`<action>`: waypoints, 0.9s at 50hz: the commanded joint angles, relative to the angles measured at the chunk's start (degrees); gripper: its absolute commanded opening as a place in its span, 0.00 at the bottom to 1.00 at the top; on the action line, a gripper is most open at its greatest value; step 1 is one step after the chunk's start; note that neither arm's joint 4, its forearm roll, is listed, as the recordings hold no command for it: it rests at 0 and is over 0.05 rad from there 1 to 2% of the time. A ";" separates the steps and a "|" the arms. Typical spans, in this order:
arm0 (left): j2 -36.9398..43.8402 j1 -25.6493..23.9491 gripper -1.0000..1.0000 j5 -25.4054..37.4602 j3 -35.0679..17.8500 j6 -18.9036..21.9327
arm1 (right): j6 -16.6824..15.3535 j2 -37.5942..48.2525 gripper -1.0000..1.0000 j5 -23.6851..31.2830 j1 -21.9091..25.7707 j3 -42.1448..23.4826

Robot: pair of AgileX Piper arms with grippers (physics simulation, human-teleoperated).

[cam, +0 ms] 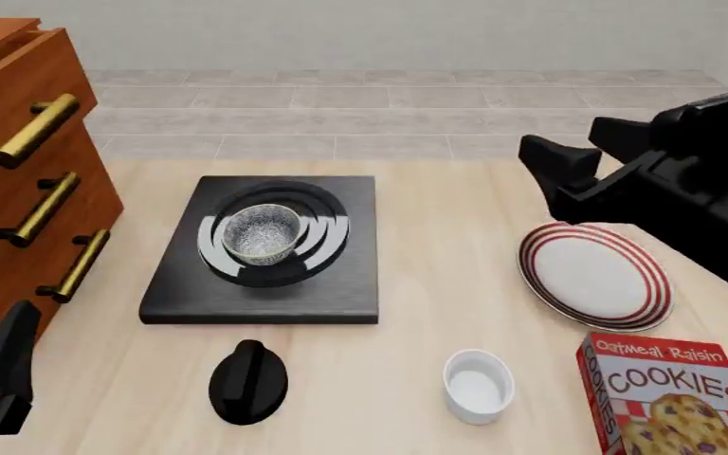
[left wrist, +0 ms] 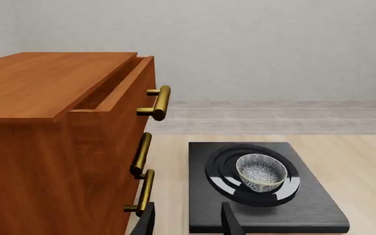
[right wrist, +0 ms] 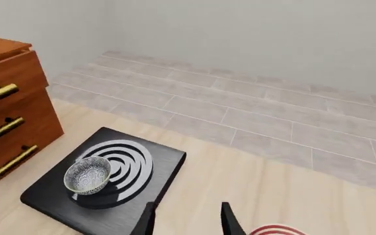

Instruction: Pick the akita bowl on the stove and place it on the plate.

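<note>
The front view looks forward and down from above the arms' side of the tabletop (cam: 465,275), taking in the stove (cam: 263,284), plate (cam: 595,275) and wooden drawer cabinet (cam: 23,171). The left wrist view sits low and close beside the cabinet (left wrist: 51,147), facing the stove (left wrist: 305,210). The right wrist view looks from higher and farther off, sharing the stove (right wrist: 51,200) and the akita bowl (right wrist: 87,175) with both.

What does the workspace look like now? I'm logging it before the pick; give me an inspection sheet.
Surface: light wood table.
Job's things: bowl upright on the stove rings; plate bare, to the right.
Clutter: knob, ramekin, cookie box, drawer cabinet with top drawer ajar.
Grippers: left gripper open, holding nothing; right gripper open, above the plate's side.
Cables: nothing seen.
Surroundings: tiled floor, plain wall.
</note>
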 commanded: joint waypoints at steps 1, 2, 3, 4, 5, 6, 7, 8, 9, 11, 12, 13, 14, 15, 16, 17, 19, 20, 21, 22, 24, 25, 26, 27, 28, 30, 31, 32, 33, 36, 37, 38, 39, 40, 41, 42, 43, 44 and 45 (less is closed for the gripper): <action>0.00 0.00 1.00 0.00 0.00 0.00 | 0.37 8.46 1.00 2.56 4.69 -8.62; 0.00 0.00 1.00 0.00 0.00 0.00 | 0.96 8.60 1.00 2.69 4.83 -9.06; 0.00 0.00 1.00 0.00 0.00 0.00 | 1.64 8.93 1.00 2.90 5.26 -9.62; 0.00 0.00 1.00 0.00 0.00 0.00 | 1.65 8.94 1.00 2.90 5.26 -9.62; 0.00 0.00 1.00 0.00 0.00 0.00 | 1.36 10.38 1.00 3.76 5.63 -11.02; 0.00 0.00 1.00 0.00 0.00 0.00 | 1.74 10.98 1.00 4.18 5.90 -11.79; 0.00 0.00 1.00 0.00 0.00 0.00 | 2.03 11.13 1.00 4.35 6.16 -12.09; 0.00 0.00 1.00 0.00 0.00 0.00 | 2.02 11.57 1.00 4.71 6.19 -12.93; 0.00 0.00 1.00 0.00 0.00 0.00 | 2.54 11.79 1.00 5.02 6.64 -13.38; 0.00 0.00 1.00 0.00 0.00 0.00 | 2.58 12.97 1.00 6.15 7.10 -15.23; 0.00 0.00 1.00 0.00 0.00 0.00 | 2.74 13.15 1.00 6.49 7.46 -15.76; 0.00 0.00 1.00 0.00 0.00 0.00 | 2.61 14.50 1.00 7.47 7.72 -17.08; 0.00 0.00 1.00 0.00 0.00 0.00 | 2.64 15.04 1.00 8.00 8.00 -18.02; 0.00 0.00 1.00 0.00 0.00 0.00 | 2.64 15.05 1.00 8.01 8.00 -18.04; 0.00 0.00 1.00 0.00 0.00 0.00 | 2.25 16.40 1.00 9.12 8.56 -19.71; 0.00 0.00 1.00 0.00 0.00 0.00 | 2.25 16.42 1.00 9.14 8.56 -19.74; 0.00 0.00 1.00 0.00 0.00 0.00 | 2.03 17.69 1.00 10.01 9.35 -21.60; 0.00 0.00 1.00 0.00 0.00 0.00 | 2.22 18.45 1.00 10.67 10.12 -22.40; 0.00 0.00 1.00 0.00 0.00 0.00 | 1.89 19.63 1.00 11.42 10.13 -23.15; 0.00 0.00 1.00 0.00 0.00 0.00 | 1.44 20.74 1.00 11.52 9.48 -24.10; 0.00 0.00 1.00 0.00 0.00 0.00 | 2.38 21.76 1.00 12.05 10.28 -25.09; 0.00 0.00 1.00 0.00 0.00 0.00 | 2.36 22.72 1.00 12.33 10.07 -26.01; 0.00 0.00 1.00 0.00 0.00 0.00 | 2.47 23.50 1.00 12.64 10.28 -26.58; 0.00 0.00 1.00 0.00 0.00 0.00 | 2.47 23.50 1.00 12.64 10.28 -26.60; 0.00 0.00 1.00 0.00 0.00 0.00 | 2.67 23.91 1.00 12.77 10.49 -27.08; 0.00 0.00 1.00 0.00 0.00 0.00 | 3.40 24.62 1.00 13.22 10.63 -28.21; 0.00 0.00 1.00 0.00 0.00 0.00 | 3.56 25.12 1.00 13.55 10.69 -28.83; 0.00 0.00 1.00 0.00 0.00 0.00 | 3.94 25.77 1.00 13.92 10.88 -29.54; 0.00 0.00 1.00 0.00 0.00 0.00 | 4.71 26.38 1.00 14.35 11.06 -30.16; 0.00 0.00 1.00 0.00 0.00 0.00 | 4.11 27.52 1.00 15.29 11.65 -31.78; 0.00 0.00 1.00 0.00 0.00 0.00 | 4.60 28.16 1.00 15.51 11.68 -32.56; 0.00 0.00 1.00 0.00 0.00 0.00 | 4.97 28.78 1.00 15.75 12.01 -33.12; 0.00 0.00 1.00 0.00 0.00 0.00 | 4.97 28.78 1.00 15.76 12.01 -33.13; 0.00 0.00 1.00 0.00 0.00 0.00 | 4.65 29.22 1.00 15.88 12.33 -33.48; 0.00 0.00 1.00 0.00 0.00 0.00 | 4.95 30.45 1.00 15.87 12.42 -34.67; 0.00 0.00 1.00 0.00 0.00 0.00 | 5.25 31.27 1.00 15.78 12.60 -35.04; 0.00 0.00 1.00 0.00 0.00 0.00 | 5.44 32.24 1.00 15.59 12.32 -35.73; 0.00 0.00 1.00 0.00 0.00 0.00 | 5.59 32.65 1.00 15.53 12.62 -36.19; 0.00 0.00 1.00 0.00 0.00 0.00 | 5.69 32.83 1.00 15.66 13.37 -36.35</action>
